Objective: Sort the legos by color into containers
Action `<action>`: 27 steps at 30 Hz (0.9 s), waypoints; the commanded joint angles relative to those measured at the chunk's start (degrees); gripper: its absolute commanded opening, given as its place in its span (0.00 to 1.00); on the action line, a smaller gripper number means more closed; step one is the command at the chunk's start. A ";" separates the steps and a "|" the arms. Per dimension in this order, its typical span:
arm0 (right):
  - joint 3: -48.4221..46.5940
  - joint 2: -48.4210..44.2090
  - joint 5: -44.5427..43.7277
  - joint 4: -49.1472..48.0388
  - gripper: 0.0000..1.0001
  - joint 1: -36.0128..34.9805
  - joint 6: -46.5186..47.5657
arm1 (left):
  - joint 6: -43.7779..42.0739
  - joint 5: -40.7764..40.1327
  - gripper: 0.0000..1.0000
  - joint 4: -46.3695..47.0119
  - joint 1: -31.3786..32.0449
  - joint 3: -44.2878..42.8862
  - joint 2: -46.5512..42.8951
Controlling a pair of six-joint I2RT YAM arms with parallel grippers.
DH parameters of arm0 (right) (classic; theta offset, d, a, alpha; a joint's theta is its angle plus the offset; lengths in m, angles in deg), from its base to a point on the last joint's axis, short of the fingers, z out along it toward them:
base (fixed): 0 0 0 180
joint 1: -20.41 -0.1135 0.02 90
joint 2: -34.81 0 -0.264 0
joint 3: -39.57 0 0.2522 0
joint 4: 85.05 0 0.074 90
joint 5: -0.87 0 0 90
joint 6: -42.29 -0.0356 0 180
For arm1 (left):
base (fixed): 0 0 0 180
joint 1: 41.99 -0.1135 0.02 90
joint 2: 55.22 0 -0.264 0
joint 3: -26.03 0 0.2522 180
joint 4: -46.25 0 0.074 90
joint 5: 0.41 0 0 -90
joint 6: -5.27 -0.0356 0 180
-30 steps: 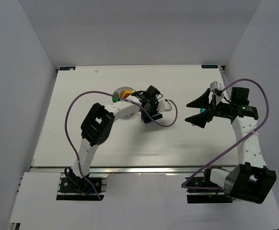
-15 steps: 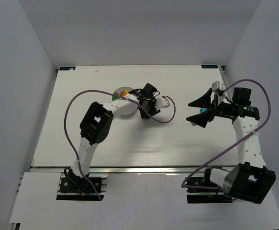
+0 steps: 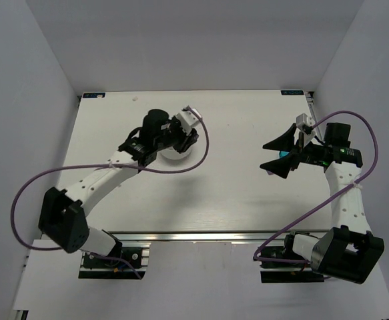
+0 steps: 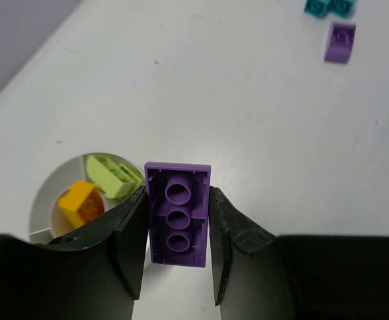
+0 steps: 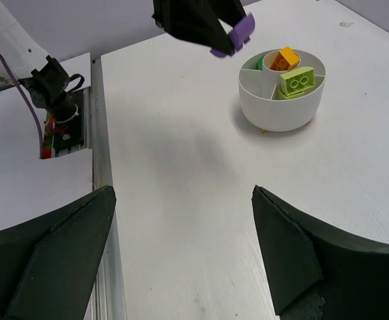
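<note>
Holding a purple brick (image 4: 177, 215) right now: the left gripper (image 4: 177, 195) has its jaws partly closed on the brick's two long sides, hollow underside with the three round tubes facing the wrist cam. It's up in the air, off the table (image 3: 234, 193), just beside the round white divided dish (image 5: 281, 110). From the wrist view the dish sits down and to the left of the brick, so not straight over any compartment as far as I can tell.

Inside the dish there's a lime green brick (image 5: 296, 80) in one wedge and an orange brick (image 5: 284, 60) in the middle well. There's also a sliver of dark green (image 5: 259, 65) in another wedge, too hidden to say much.

Right gripper (image 5: 183, 193) is on the right side of the table, well apart from the dish, jaws spread wide with nothing in them.

Over on that side a second purple brick (image 4: 339, 41) lies loose on the table, with two cyan bricks (image 4: 327, 7) just beyond it.
</note>
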 commanded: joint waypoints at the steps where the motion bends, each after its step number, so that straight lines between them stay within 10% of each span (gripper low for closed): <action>1: -0.70 -0.17 4.65 2.01 0.88 0.40 2.06 | 2.80 2.94 0.03 5.87 -2.45 5.49 -2.53; 27: -2.63 3.96 5.01 10.97 0.89 0.40 10.84 | 1.13 19.82 0.15 10.70 -15.47 3.21 7.92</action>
